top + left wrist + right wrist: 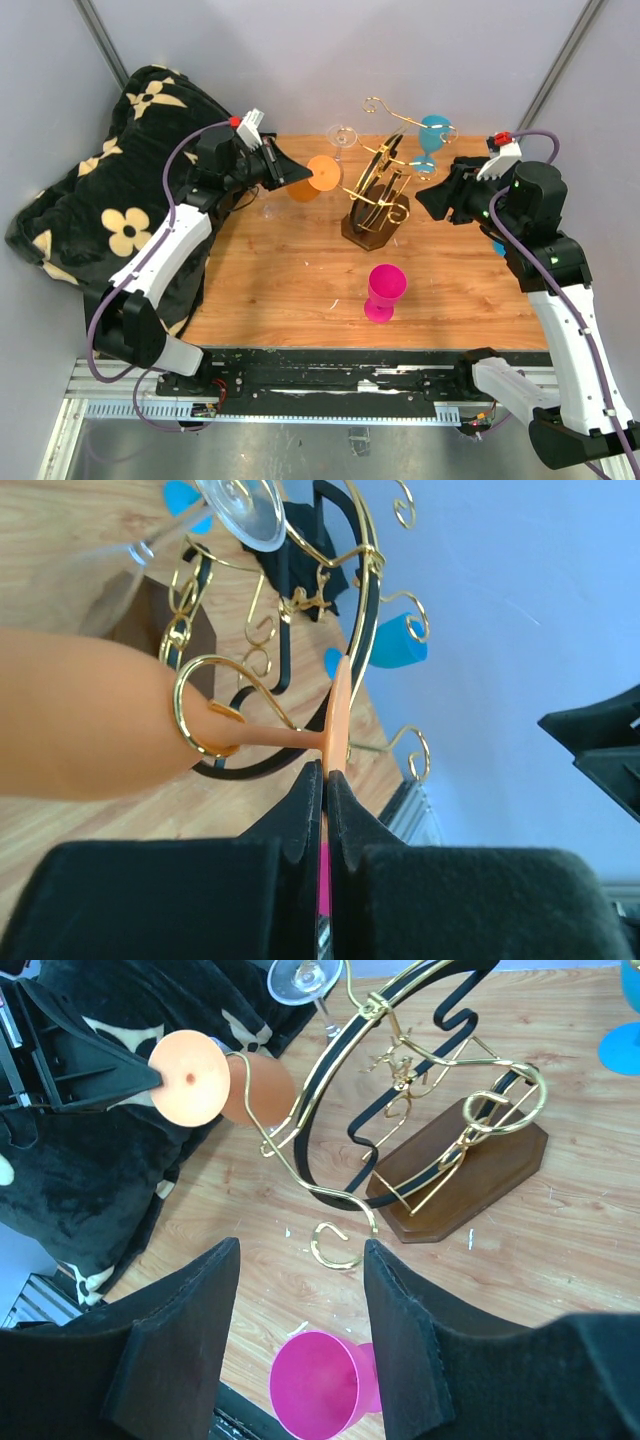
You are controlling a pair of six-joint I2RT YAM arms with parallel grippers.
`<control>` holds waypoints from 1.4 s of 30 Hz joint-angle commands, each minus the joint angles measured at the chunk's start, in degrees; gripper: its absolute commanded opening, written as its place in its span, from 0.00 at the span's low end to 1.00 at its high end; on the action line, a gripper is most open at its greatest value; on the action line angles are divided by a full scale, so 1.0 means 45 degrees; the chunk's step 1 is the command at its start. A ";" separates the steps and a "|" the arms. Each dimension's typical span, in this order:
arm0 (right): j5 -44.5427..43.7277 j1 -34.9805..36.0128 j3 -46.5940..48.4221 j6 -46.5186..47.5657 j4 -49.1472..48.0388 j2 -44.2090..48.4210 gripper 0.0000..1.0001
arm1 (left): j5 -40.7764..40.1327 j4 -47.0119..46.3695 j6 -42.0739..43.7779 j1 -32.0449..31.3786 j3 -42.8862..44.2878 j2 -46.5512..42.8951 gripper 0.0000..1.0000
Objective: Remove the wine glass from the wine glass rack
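Observation:
The gold wire wine glass rack stands on its dark wooden base at the middle back of the table. An orange wine glass hangs sideways at its left arm. My left gripper is shut on the rim of the glass's round foot. In the left wrist view the stem runs through a gold scroll loop, with the bowl on the loop's other side. My right gripper is open and empty just right of the rack, jaws half apart.
A clear wine glass hangs on a back arm of the rack, and a blue wine glass stands on the table behind the rack. A pink wine glass stands on the table in front of the rack. A black flowered blanket lies at the left edge.

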State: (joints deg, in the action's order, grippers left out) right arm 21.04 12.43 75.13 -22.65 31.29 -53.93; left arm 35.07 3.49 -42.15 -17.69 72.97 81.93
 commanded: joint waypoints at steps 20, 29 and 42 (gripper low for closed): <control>0.0481 -0.0272 -0.0575 -0.0020 -0.0743 -0.0112 0.55 | 0.0587 -0.4987 -0.3429 0.0843 -0.1969 0.0081 0.01; 0.0360 -0.0285 -0.0299 0.0191 -0.0546 -0.0125 0.55 | 0.1127 -0.7786 -0.5953 0.1051 -0.1242 0.1866 0.01; 0.0490 -0.0376 -0.0490 0.0151 -0.0634 -0.0203 0.55 | 0.3201 -0.5675 -0.4312 0.0475 -0.2731 -0.0311 0.01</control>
State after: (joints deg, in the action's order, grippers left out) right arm 22.55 12.10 72.47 -22.26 29.78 -54.98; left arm 44.82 -26.50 -67.18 -14.96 62.35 87.22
